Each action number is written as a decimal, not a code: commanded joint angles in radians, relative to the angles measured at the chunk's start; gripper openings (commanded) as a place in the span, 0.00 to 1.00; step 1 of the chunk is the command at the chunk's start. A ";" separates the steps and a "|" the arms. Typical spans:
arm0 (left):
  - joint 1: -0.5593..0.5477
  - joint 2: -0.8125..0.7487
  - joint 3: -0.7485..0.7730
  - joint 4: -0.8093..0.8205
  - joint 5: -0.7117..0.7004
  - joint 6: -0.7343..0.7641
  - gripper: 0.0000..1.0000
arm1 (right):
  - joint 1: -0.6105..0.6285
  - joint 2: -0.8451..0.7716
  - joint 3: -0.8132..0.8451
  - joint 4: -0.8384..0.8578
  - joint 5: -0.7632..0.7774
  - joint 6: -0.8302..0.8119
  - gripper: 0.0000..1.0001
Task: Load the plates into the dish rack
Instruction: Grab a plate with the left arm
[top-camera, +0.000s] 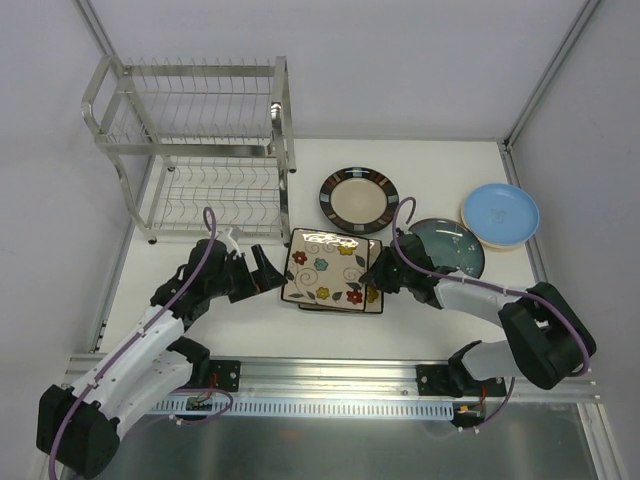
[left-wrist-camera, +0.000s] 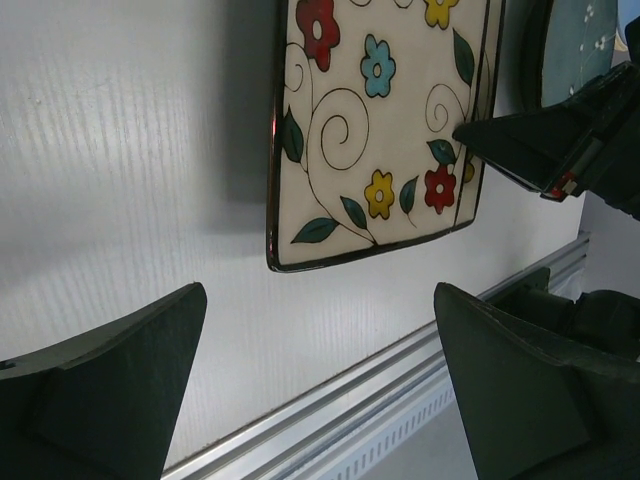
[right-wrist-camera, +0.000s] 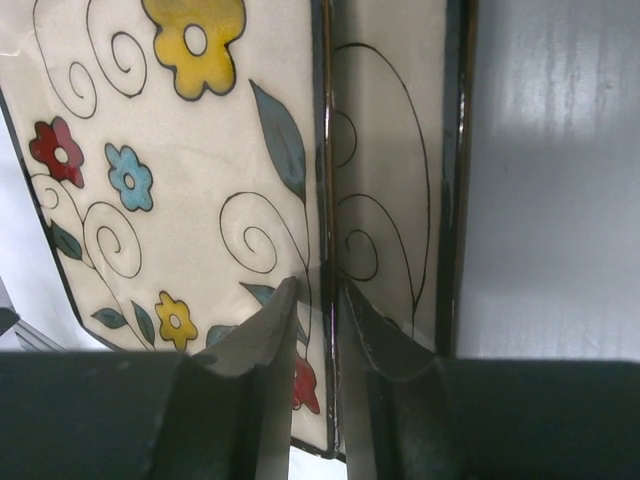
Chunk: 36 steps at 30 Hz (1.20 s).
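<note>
Two square cream floral plates lie stacked mid-table. The top floral plate (top-camera: 325, 266) is shifted left over the lower one (top-camera: 374, 301). My right gripper (top-camera: 378, 272) is shut on the top plate's dark right edge; in the right wrist view its fingers (right-wrist-camera: 270, 330) pinch that edge (right-wrist-camera: 324, 200), with the lower plate (right-wrist-camera: 390, 200) beside it. My left gripper (top-camera: 268, 268) is open and empty just off the top plate's left edge; in the left wrist view (left-wrist-camera: 318, 300) the plate (left-wrist-camera: 380, 130) lies ahead. The silver dish rack (top-camera: 195, 150) stands empty at the back left.
A round dark-rimmed cream plate (top-camera: 358, 198) lies behind the stack. A dark teal plate (top-camera: 447, 248) and a light blue plate (top-camera: 500, 214) lie to the right, beside my right arm. The table's metal front rail (left-wrist-camera: 400, 380) runs near my left gripper.
</note>
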 joint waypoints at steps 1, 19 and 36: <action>-0.039 0.033 -0.025 0.109 -0.074 -0.068 0.99 | 0.008 0.087 -0.032 -0.099 0.053 -0.064 0.09; -0.056 0.323 -0.013 0.354 -0.045 -0.062 0.99 | 0.006 0.109 -0.065 -0.264 0.069 -0.115 0.01; -0.064 0.548 0.005 0.601 -0.036 -0.108 0.82 | 0.006 0.100 -0.107 -0.303 0.070 -0.118 0.01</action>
